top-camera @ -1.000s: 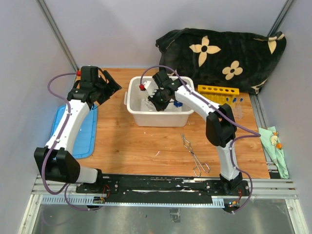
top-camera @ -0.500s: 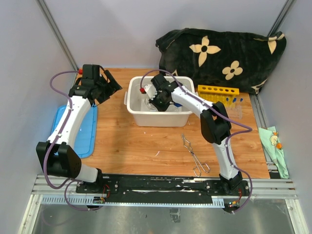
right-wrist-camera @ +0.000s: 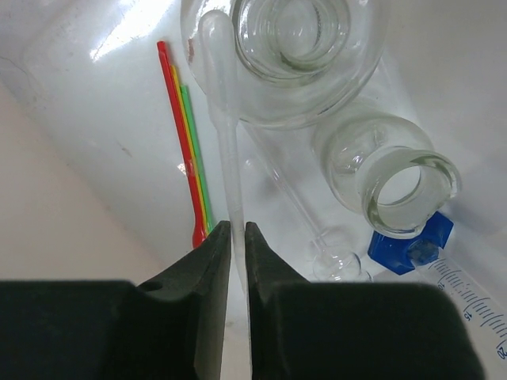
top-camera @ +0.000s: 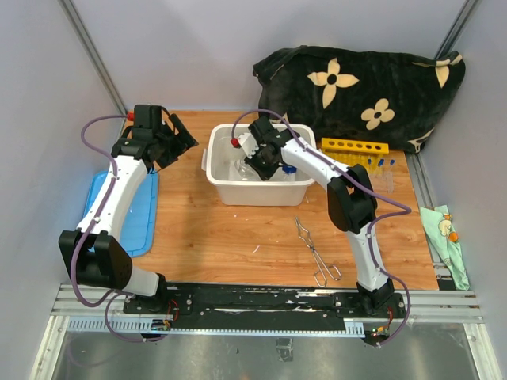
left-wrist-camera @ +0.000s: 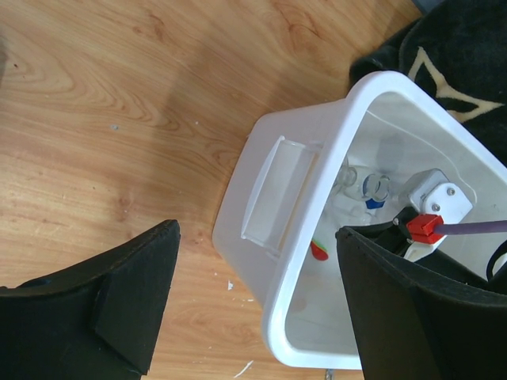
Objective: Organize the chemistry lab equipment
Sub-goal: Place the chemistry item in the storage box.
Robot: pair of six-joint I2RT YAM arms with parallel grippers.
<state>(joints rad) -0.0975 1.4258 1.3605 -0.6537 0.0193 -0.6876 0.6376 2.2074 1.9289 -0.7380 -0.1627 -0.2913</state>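
My right gripper [top-camera: 261, 162] reaches down into the white tub [top-camera: 257, 192]. In the right wrist view it [right-wrist-camera: 236, 237] is slightly open around the stem of a clear plastic pipette [right-wrist-camera: 222, 119]. Around it on the tub floor lie two small glass beakers [right-wrist-camera: 289, 47] [right-wrist-camera: 388, 170], thin red, yellow and green sticks [right-wrist-camera: 186, 142], a glass rod with a bulb [right-wrist-camera: 337, 257] and a blue-capped tube [right-wrist-camera: 410, 245]. My left gripper [top-camera: 178, 138] is open and empty, left of the tub; its wrist view [left-wrist-camera: 257, 305] shows the tub rim [left-wrist-camera: 341, 134] between the fingers.
The yellow holed rack [top-camera: 354, 147] and a clear rack with blue-capped tubes [top-camera: 384, 170] stand right of the tub. Metal tongs [top-camera: 317, 253] lie on the wood in front. The blue lid [top-camera: 131, 214] lies at the left edge, the black flowered cloth [top-camera: 356, 87] behind.
My right gripper has moved down deeper inside the tub, with a small shift sideways. My left arm has swung slightly and now holds still.
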